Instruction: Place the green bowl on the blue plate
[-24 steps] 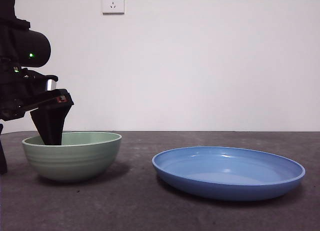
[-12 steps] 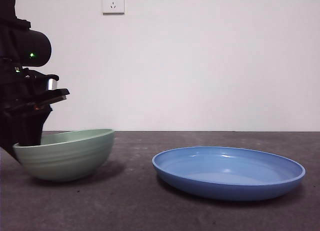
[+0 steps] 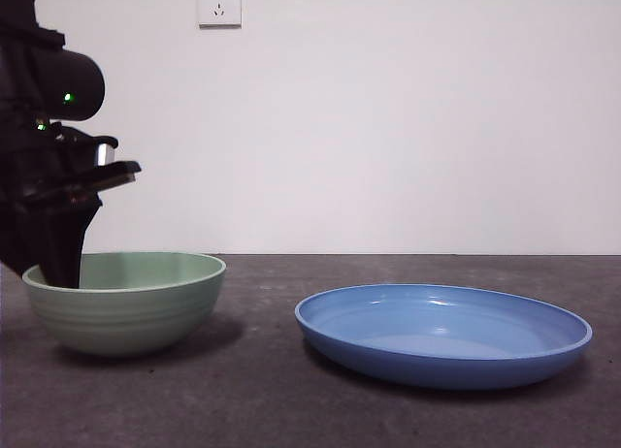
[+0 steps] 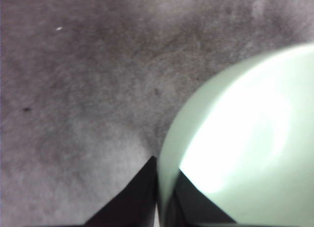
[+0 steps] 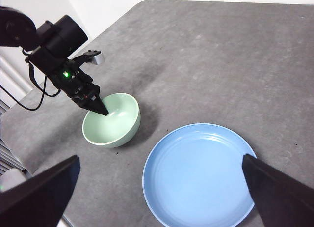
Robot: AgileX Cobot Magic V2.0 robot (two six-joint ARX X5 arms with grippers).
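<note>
The green bowl is sitting mouth up and pretty much level on the left side of the table, well apart from the blue plate over on the right. The left gripper is pinching the bowl's rim at its left edge, one jaw inside and one outside, closed down tight on the wall. The right gripper is hanging high above the table with its jaws spread wide, holding nothing. The tabletop is a dark grey, slightly mottled surface, and behind it there's a plain white wall with a power outlet up top. Both the bowl and the plate are looking bare inside, just glossy.
</note>
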